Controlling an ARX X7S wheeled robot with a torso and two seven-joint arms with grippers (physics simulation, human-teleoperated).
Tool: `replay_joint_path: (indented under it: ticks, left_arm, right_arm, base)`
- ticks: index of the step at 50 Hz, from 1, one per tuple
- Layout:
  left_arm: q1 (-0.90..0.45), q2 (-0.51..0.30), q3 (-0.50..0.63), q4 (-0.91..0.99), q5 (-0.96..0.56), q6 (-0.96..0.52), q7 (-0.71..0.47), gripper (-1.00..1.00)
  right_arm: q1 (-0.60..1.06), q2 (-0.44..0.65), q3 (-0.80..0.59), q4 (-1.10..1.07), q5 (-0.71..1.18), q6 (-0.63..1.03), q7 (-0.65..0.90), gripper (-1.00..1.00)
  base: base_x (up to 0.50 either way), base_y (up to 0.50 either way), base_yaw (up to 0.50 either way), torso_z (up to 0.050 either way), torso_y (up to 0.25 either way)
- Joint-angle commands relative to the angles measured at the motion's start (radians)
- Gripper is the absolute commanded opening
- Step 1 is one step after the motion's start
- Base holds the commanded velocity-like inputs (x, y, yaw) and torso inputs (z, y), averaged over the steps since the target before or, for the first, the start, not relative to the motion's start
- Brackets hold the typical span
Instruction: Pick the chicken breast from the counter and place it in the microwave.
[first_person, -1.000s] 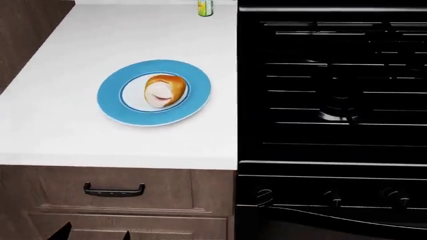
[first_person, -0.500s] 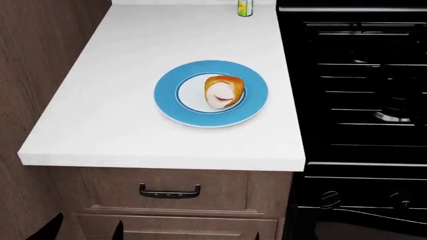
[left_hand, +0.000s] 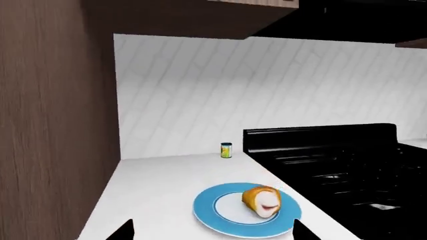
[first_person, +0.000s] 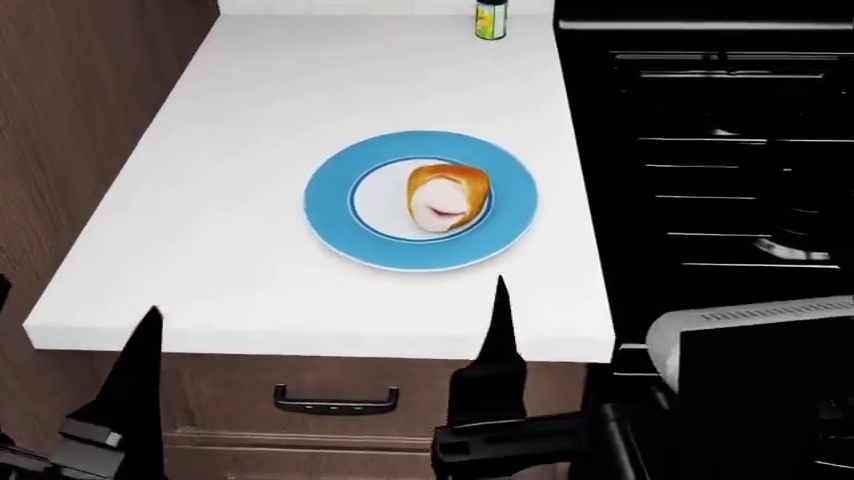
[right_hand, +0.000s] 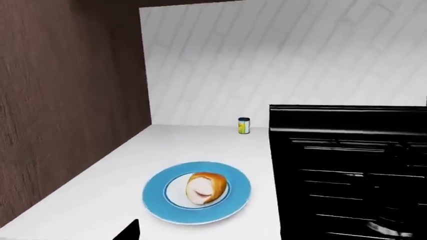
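Note:
The chicken breast, golden-orange with a pale cut face, lies on a blue plate on the white counter. It also shows in the left wrist view and the right wrist view. My left gripper is open and empty at the counter's front edge, short of the plate, fingers spread wide. My right gripper looks open and empty. One of its fingertips shows; the other is lost against the black stove. The microwave is out of view.
A black gas stove adjoins the counter on the right. A small yellow-green can stands at the counter's back. A tall wood panel walls the left side. My right arm is low in front of the stove.
The head view first shifted left, moving the plate rightward in frame. The left gripper's fingers rose up to the counter's front edge, and the right arm came into view at lower right.

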Motion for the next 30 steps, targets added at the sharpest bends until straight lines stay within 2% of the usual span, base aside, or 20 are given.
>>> replay_joint_path:
  ticks: [1, 5, 10, 25, 30]
  left_arm:
    - [-0.049, -0.106, -0.056, 0.103, -0.149, -0.04, -0.127, 1.0]
    - [-0.065, -0.196, 0.001, 0.103, -0.218, 0.039, -0.221, 1.0]
    - [-0.073, -0.26, 0.056, 0.102, -0.249, 0.109, -0.284, 1.0]
    - [-0.089, -0.336, 0.148, 0.093, -0.259, 0.207, -0.363, 1.0]
    - [-0.081, -0.337, 0.158, 0.086, -0.247, 0.222, -0.364, 1.0]
  right_arm:
    - [0.187, 0.053, 0.065, -0.067, 0.345, 0.113, 0.208, 1.0]
    - [0.224, 0.064, 0.038, -0.059, 0.391, 0.1, 0.251, 1.0]
    - [0.218, 0.065, 0.035, -0.061, 0.395, 0.095, 0.256, 1.0]
    - [0.275, 0.096, -0.008, -0.05, 0.474, 0.068, 0.309, 1.0]
    - [0.363, 0.109, -0.117, 0.028, 0.549, 0.056, 0.421, 1.0]
  base:
    - [0.5, 0.0, 0.0, 0.0, 0.0]
    - [0.5, 0.0, 0.0, 0.0, 0.0]
    - [0.5, 0.0, 0.0, 0.0, 0.0]
    - [0.5, 0.0, 0.0, 0.0, 0.0]
    - [0.28, 0.0, 0.0, 0.0, 0.003]
